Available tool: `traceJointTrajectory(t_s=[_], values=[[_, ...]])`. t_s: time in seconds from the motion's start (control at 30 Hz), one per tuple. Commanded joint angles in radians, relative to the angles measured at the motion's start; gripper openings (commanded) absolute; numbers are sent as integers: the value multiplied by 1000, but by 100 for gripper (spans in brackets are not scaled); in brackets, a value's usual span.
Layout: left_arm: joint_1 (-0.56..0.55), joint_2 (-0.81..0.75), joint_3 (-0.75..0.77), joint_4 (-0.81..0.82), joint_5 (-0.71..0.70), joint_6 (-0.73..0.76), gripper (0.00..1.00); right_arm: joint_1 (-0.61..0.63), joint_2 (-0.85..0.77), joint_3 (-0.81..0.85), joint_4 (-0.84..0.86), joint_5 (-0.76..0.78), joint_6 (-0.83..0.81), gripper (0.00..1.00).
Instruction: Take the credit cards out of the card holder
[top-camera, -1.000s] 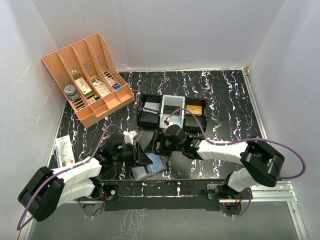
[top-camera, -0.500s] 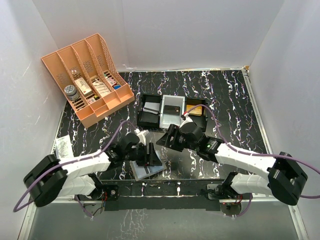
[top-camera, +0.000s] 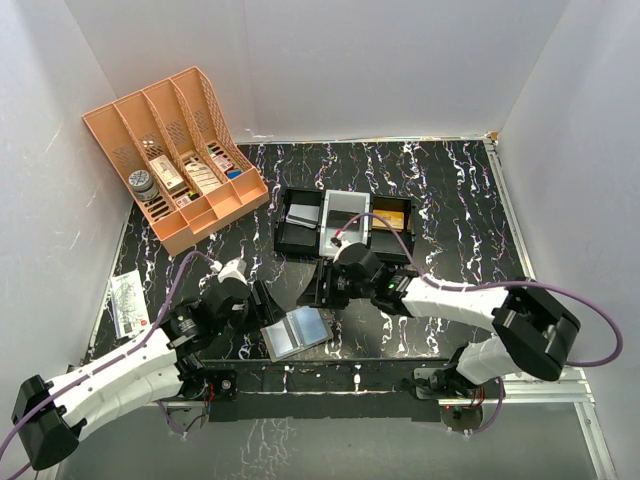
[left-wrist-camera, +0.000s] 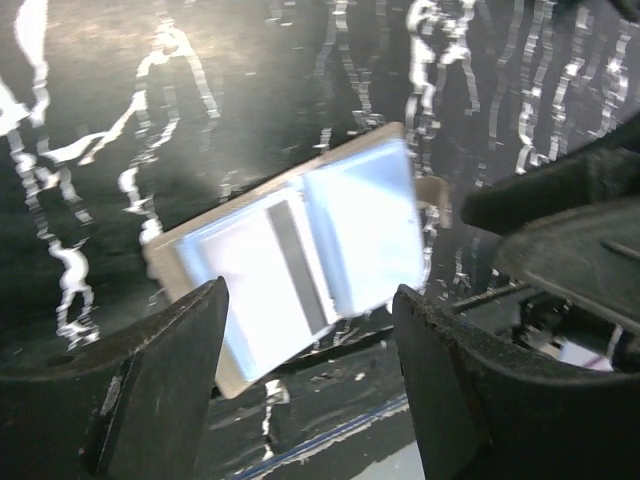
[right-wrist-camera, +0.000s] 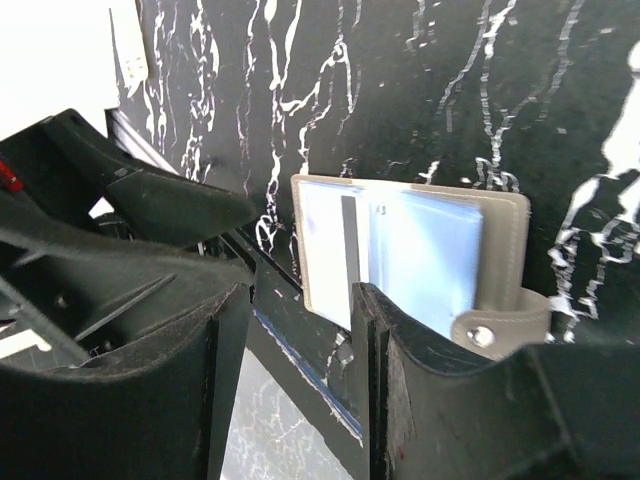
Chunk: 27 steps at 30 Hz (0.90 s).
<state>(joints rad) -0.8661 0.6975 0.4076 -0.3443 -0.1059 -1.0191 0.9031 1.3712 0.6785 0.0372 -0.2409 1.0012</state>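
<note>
The card holder (top-camera: 297, 332) lies open near the table's front edge, its grey-blue slotted inside facing up and its tab on the right. A pale credit card with a dark stripe (left-wrist-camera: 268, 262) sits on its left half. My left gripper (top-camera: 266, 303) hovers just left of the holder (left-wrist-camera: 345, 215), open and empty. From the right, my right gripper (top-camera: 323, 289) hangs over the holder (right-wrist-camera: 420, 250), jaws apart with nothing between them. In the wrist views, the left gripper (left-wrist-camera: 310, 375) and right gripper (right-wrist-camera: 300, 385) both frame the holder. An orange card (top-camera: 390, 217) lies in the black tray (top-camera: 280, 240).
The black three-compartment tray also holds a grey card (top-camera: 300, 213) and a dark card (top-camera: 345, 222). A big orange lattice organiser (top-camera: 175, 155) stands at the back left. A paper leaflet (top-camera: 128, 300) lies at the left edge. The metal front rail (top-camera: 560, 375) runs close in front of the holder.
My left gripper has drawn back to the left, off the holder, and opened wider. My right gripper has stayed near the holder, its jaws narrower.
</note>
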Motion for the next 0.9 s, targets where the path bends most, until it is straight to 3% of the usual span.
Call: traceJointTrajectory(t_s=[0.0,0.57,0.87], values=[[1,-26,28,-171,-132,-69,66,36,51,54,115,-51,2,43],[2,22,11,-98,-77,-53,63,77,240,89,186,-199,-6,36],[2,36,-11,-70,-32,-48,53,78,296,133,118,-160,-34,34]])
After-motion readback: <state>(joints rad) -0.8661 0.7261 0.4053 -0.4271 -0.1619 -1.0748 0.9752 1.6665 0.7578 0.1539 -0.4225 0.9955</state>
